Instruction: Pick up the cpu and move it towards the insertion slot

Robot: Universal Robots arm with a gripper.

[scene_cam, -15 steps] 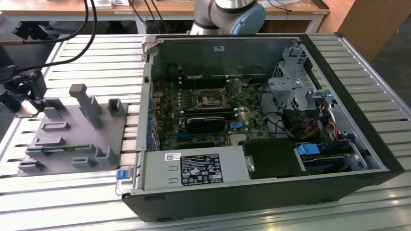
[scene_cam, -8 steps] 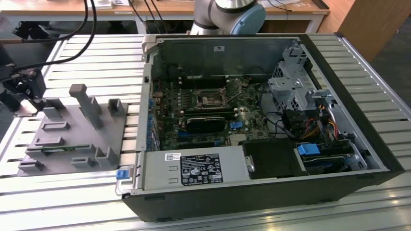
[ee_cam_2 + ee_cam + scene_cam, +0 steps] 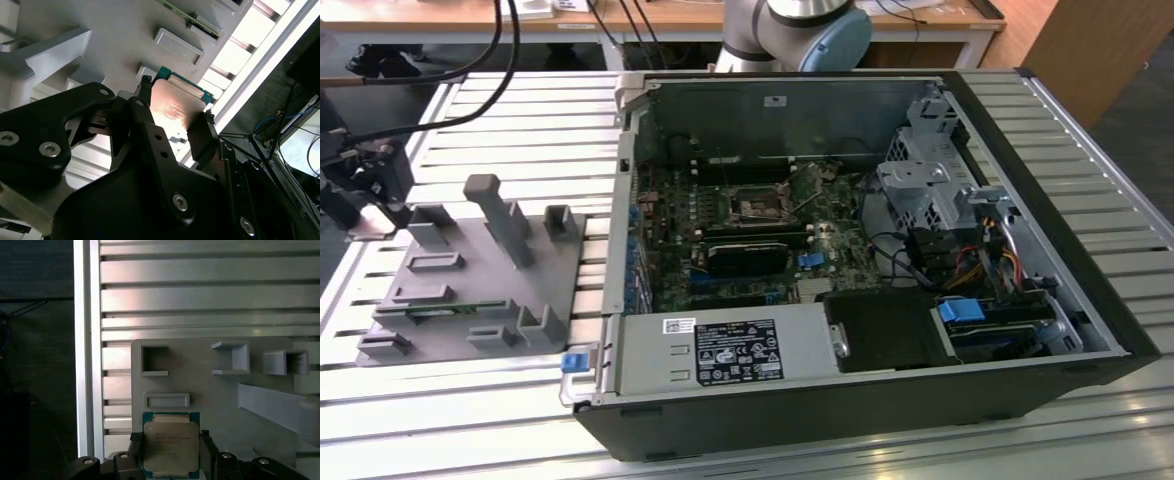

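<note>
**Exterior view.** You see the open computer case [image 3: 854, 410] lying on the slatted table [image 3: 520, 110]. Inside it, the motherboard [image 3: 680, 210] carries the insertion slot [image 3: 758, 206], a silvery frame around a dark centre. A long black module [image 3: 747, 252] lies just beside the slot, and a small blue connector [image 3: 810, 260] is near that. A labelled power supply [image 3: 720, 352] sits in the case's near corner. The grey holder tray [image 3: 454, 290], with its upright posts, rests on the table toward the exterior view's left, well apart from the slot. The arm's black wrist end [image 3: 363, 175] hangs at the tray's far-left edge.

**Second wrist view.** Note the gripper [image 3: 177, 100]: its two black fingers [image 3: 200, 140] press on opposite edges of the cpu [image 3: 172, 112], pinching it. The chip's shiny top carries a warm reflection, and a green rim shows along one edge.

**First wrist view.** You find the cpu [image 3: 171, 450] clamped in the gripper [image 3: 170, 439], over the tray [image 3: 210, 390] near the tray's edge. It sits just beside a shallow rectangular frame [image 3: 166, 400], with a square walled pocket [image 3: 155, 360] beyond. The chip hangs clear of the tray
</note>
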